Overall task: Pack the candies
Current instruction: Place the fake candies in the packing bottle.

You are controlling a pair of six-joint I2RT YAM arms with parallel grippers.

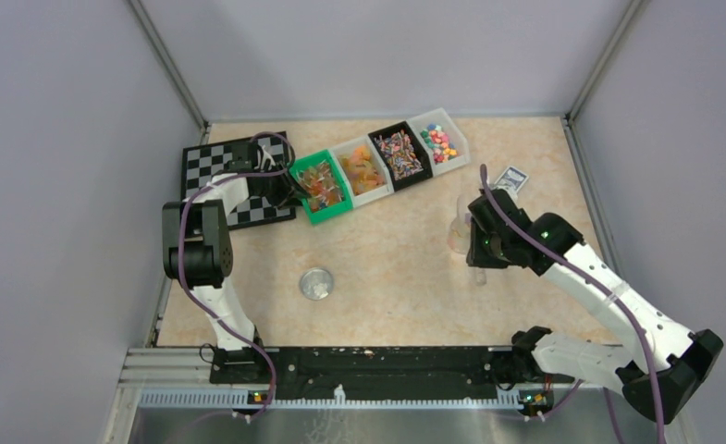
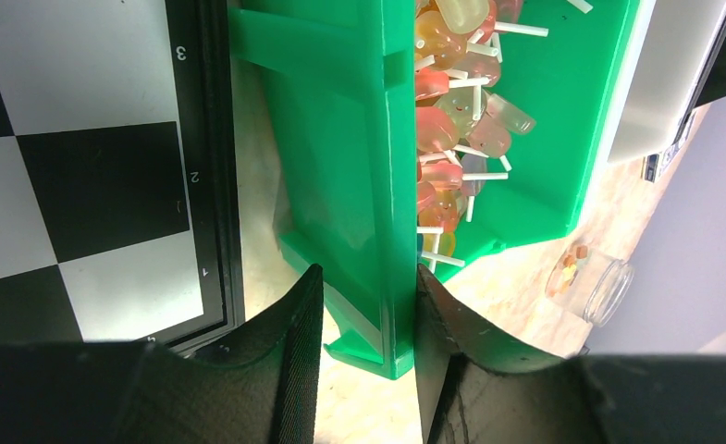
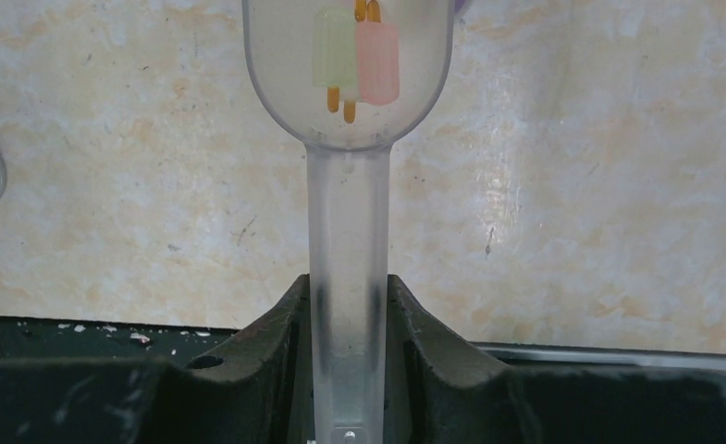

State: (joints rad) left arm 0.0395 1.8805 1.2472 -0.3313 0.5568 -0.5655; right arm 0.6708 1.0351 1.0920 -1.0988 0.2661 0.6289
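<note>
Nearest the overhead camera runs the black rail that carries both arm bases, along the near edge of the table, a beige marbled top boxed in by plain grey-lilac walls. At far left the left gripper sits against the left side of the green bin, over a chessboard that the arm partly covers; its fingers are hidden from above. Three more bins run rightward and farther back, and candies lie in all three. A round metal lid lies alone mid-table. At right, clear shapes at the tip of the right gripper blur together with a faint orange tint; the print on the small card beyond is too small to read. From the left wrist, the fingers press on either side of the green bin's wall, gripping it; lollipops lie inside, and the bin is cut off at the top. Past it a clear jar holds a few coloured candies; whether it is tilted or lying down is unclear. From the right wrist, the jaws are closed on the handle of the clear scoop. Its bowl is cut off at the top and shows two ice-lolly shapes, pale green and pink, printed or loose I cannot tell.
</note>
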